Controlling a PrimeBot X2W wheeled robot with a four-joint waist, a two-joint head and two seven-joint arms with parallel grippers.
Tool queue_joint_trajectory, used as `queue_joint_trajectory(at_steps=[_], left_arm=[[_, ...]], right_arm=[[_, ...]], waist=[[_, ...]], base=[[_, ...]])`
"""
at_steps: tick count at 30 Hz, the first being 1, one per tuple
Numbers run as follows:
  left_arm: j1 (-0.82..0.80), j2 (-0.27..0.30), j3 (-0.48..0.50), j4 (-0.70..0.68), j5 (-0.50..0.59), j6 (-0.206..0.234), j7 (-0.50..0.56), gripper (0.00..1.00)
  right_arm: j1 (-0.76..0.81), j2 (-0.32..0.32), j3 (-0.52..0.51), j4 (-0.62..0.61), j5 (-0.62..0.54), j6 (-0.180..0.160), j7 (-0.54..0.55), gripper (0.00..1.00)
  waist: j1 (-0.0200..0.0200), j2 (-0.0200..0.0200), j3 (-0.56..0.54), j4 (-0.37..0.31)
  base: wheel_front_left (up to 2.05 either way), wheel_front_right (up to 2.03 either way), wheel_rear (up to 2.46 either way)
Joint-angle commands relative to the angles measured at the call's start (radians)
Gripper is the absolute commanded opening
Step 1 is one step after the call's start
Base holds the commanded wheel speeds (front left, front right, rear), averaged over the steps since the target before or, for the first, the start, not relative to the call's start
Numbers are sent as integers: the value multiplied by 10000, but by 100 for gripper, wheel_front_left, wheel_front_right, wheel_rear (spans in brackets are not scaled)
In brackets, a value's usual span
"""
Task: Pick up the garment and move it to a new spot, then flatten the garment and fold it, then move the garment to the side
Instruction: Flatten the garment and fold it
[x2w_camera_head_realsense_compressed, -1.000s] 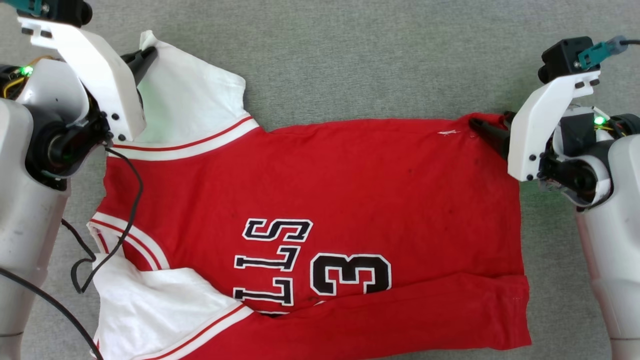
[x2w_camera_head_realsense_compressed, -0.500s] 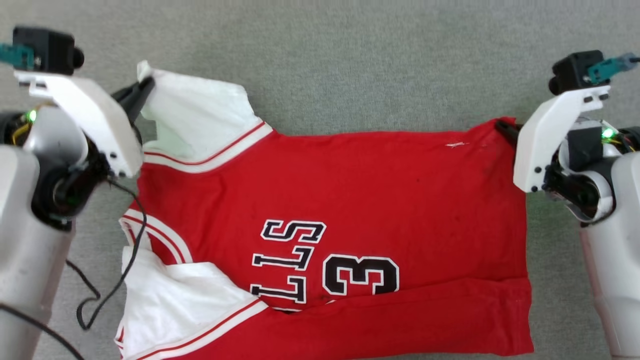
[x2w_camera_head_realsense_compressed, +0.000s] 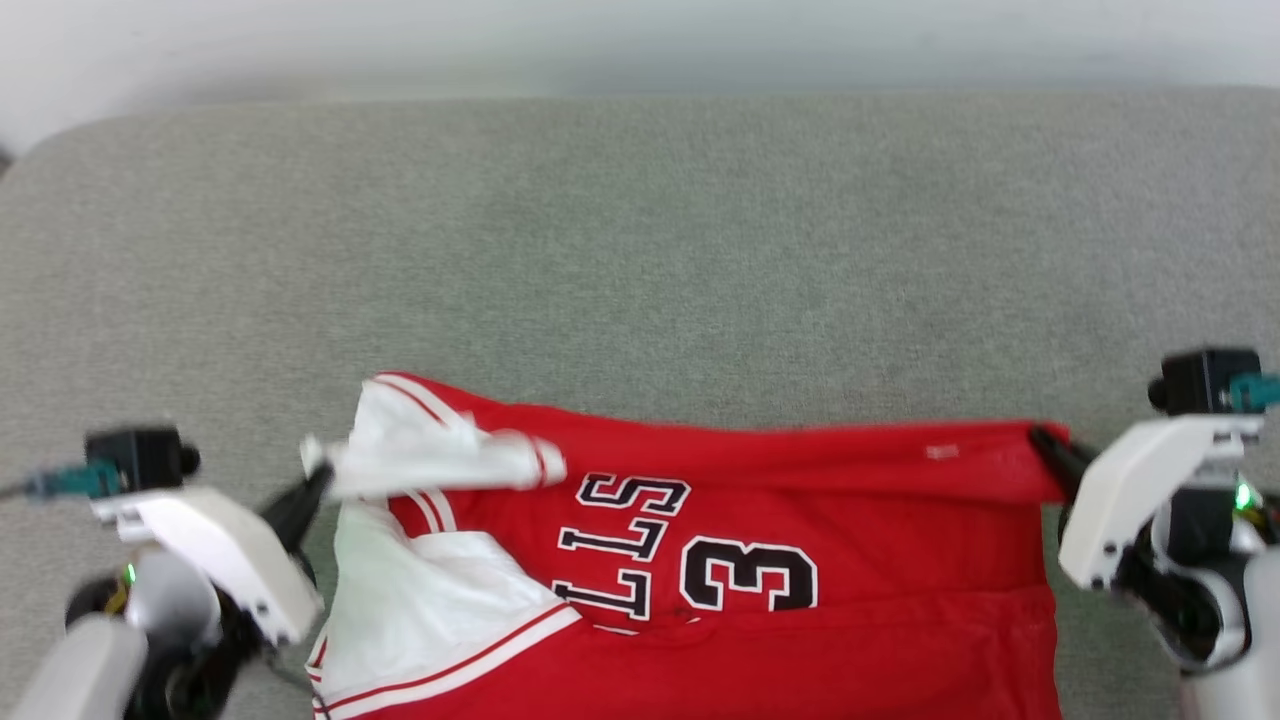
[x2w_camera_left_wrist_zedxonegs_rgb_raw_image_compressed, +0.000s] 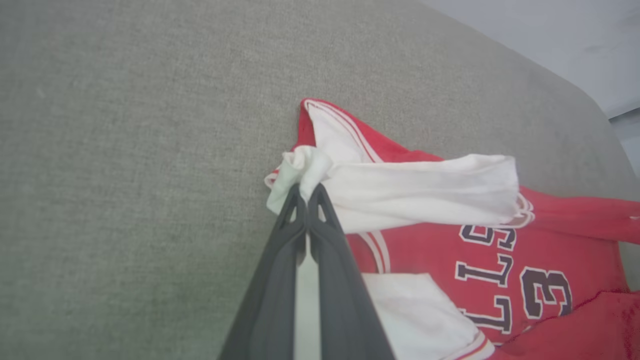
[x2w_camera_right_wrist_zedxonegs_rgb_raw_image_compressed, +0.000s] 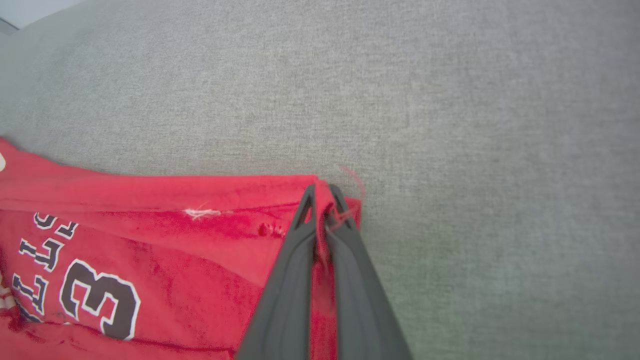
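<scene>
While taut over grey pad (x2w_camera_head_realsense_compressed: 640, 250), garment (x2w_camera_head_realsense_compressed: 800, 500) w/ L hand (x2w_camera_left_wrist_zedxonegs_rgb_raw_image_compressed: 306, 194) tight on sleeve (x2w_camera_left_wrist_zedxonegs_rgb_raw_image_compressed: 425, 185), R hand (x2w_camera_right_wrist_zedxonegs_rgb_raw_image_compressed: 320, 195) tight on hem corner (x2w_camera_right_wrist_zedxonegs_rgb_raw_image_compressed: 351, 206).

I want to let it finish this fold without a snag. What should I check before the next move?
1. Left claw shut on the white sleeve: ok.
2. Right claw shut on the red corner of the shirt: ok.
3. Red edge straight between the claws: ok.
4. Sleeve spread flat: not ok, it is bunched and twisted at the left claw.
5. Near edge of the shirt lying flat: cannot tell, it runs off the bottom of the head view.
</scene>
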Motion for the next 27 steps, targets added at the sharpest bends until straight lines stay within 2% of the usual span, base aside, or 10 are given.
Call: queue_joint_trajectory(at_steps=[1,13,14,15,16,17,18,19,23,27], left_arm=[[355,-17,16,-25,-50,94,-48,0],[2571,-345,-231,250,-259,396,-296,0],[2623,-338,-262,326,-213,426,-353,0],[2673,-376,-290,399,-206,427,-404,0],[2741,-454,-333,463,-261,390,-386,4],[2800,-503,-365,501,-288,352,-384,44],[2841,-544,-397,548,-278,332,-417,81],[2883,-576,-421,592,-288,296,-455,100],[2979,-583,-434,564,-66,263,-833,100],[2944,-498,-415,176,450,319,-1544,100]], right_arm=[[361,49,-146,-104,-24,-7,-132,0],[2616,798,-970,-341,162,-7,-720,0],[2735,874,-969,-299,222,-7,-750,5],[2865,928,-954,-248,249,-7,-807,22],[2998,962,-940,-191,251,-7,-854,51],[3100,1008,-916,-123,287,-9,-923,100],[3220,1058,-879,-39,325,-9,-978,100],[3337,1087,-834,20,328,-9,-1055,100],[3698,1101,-788,-31,268,-13,-1349,100],[3887,986,-695,-783,157,-6,-1524,100]], waist=[[1,0,-270,187],[1,0,-545,88],[1,0,-553,68],[1,0,-571,49],[1,0,-586,30],[1,0,-607,11],[1,0,-647,-7],[1,0,-694,-21],[1,0,-944,-49],[1,0,-1243,-30]], base=[[0,0,0],[0,0,0],[0,0,0],[0,0,0],[0,0,0],[0,0,0],[0,0,0],[0,0,0],[0,0,0],[0,0,0]])
